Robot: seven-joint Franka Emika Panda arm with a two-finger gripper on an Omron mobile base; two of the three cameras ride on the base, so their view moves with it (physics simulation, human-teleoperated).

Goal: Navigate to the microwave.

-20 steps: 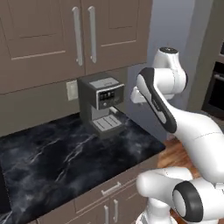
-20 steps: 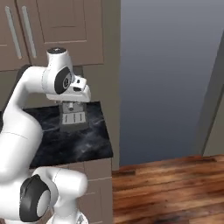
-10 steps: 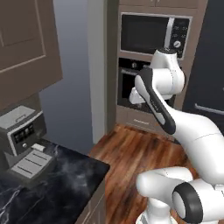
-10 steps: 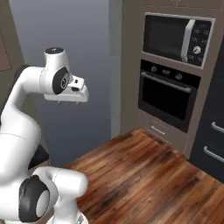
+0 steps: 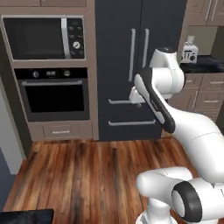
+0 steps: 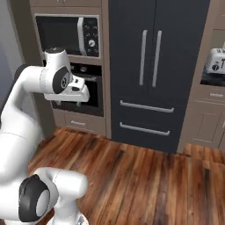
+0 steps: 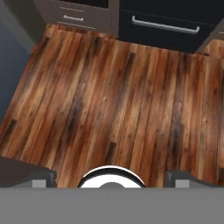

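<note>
Partly done, by the look of it: microwave (image 5: 43, 38) now in sight at upper left of the left base view, built into the tall cabinet above the wall oven (image 5: 53, 97), yet well apart across bare wood floor (image 5: 87, 175). Left to do: closing that gap and squaring up to the door. Further right, dark fridge (image 5: 135, 65), then a toaster (image 5: 189, 53) on the far counter (image 5: 205, 65). Fingers (image 7: 43, 177) aimed down at the floor, well below and right of the microwave; spread wide, holding nothing.
</note>
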